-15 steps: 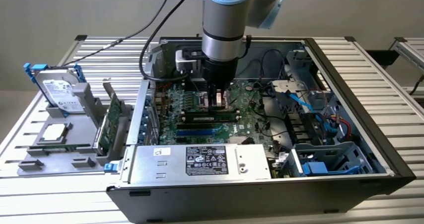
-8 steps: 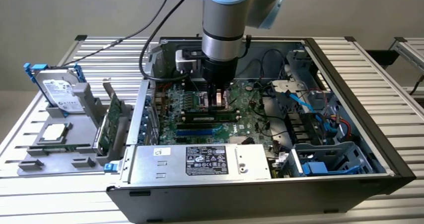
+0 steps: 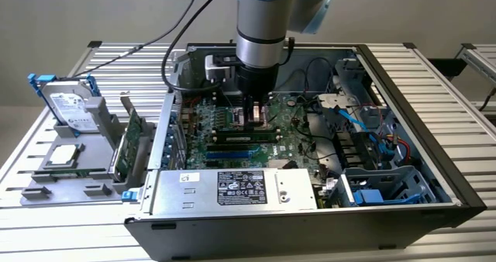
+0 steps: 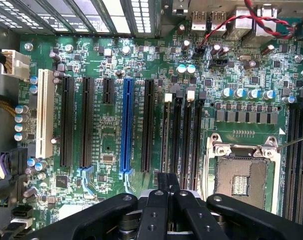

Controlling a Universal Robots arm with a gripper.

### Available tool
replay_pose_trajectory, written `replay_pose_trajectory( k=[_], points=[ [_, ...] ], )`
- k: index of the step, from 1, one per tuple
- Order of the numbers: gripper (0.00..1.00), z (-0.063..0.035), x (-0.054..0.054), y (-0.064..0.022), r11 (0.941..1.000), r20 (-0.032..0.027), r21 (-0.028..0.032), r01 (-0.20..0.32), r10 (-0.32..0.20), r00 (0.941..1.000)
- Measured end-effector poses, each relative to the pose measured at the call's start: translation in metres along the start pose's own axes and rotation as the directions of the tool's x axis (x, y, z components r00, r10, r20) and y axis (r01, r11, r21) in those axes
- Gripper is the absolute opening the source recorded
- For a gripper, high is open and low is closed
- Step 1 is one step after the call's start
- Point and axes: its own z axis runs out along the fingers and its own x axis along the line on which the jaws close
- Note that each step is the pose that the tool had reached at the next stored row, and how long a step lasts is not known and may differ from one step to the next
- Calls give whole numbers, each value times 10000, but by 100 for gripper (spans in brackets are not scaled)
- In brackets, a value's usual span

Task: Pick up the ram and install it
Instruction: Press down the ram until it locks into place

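One arm reaches straight down into the open computer case (image 3: 419, 128), and its gripper (image 3: 252, 118) is clenched, the black fingers pressed together in the wrist view (image 4: 167, 181). Nothing sits between them. The fingertips hang low over the motherboard (image 4: 106, 145), above the near ends of four black memory slots (image 4: 184, 130) that run side by side, between the blue slot (image 4: 126, 125) and the bare processor socket (image 4: 240, 175).

From the exterior view, the ram (image 3: 246, 137) is a long green stick with dark chips. It lies along the memory slots just beside the gripper, on the side toward the power supply (image 3: 232, 187). It looks level and lined up with the slots, though I cannot make out whether it is pressed fully home or whether the fingers touch it. One long blue slot lies between it and the power supply.

Farther along the board in the wrist view stand more black slots and one white slot (image 4: 42, 112), and a twisted red and black wire (image 4: 226, 25) runs to a header near the rear ports.

Outside the case, toward the exterior view's left, a grey fixture (image 3: 62, 189) on the slatted desk (image 3: 116, 58) carries a hard drive (image 3: 69, 108), a processor chip (image 3: 64, 154) and an upright green expansion card (image 3: 130, 143).
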Motion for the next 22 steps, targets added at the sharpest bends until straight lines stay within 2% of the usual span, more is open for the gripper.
replay_pose_trajectory(
  k=[10, 22],
  points=[
    [11, -116, 4, 6, 10000, 1, 1, 0, 0, 10000],
    [11, -118, 4, 6, 10000, 1, 1, 0, 0, 10000]
  ],
)
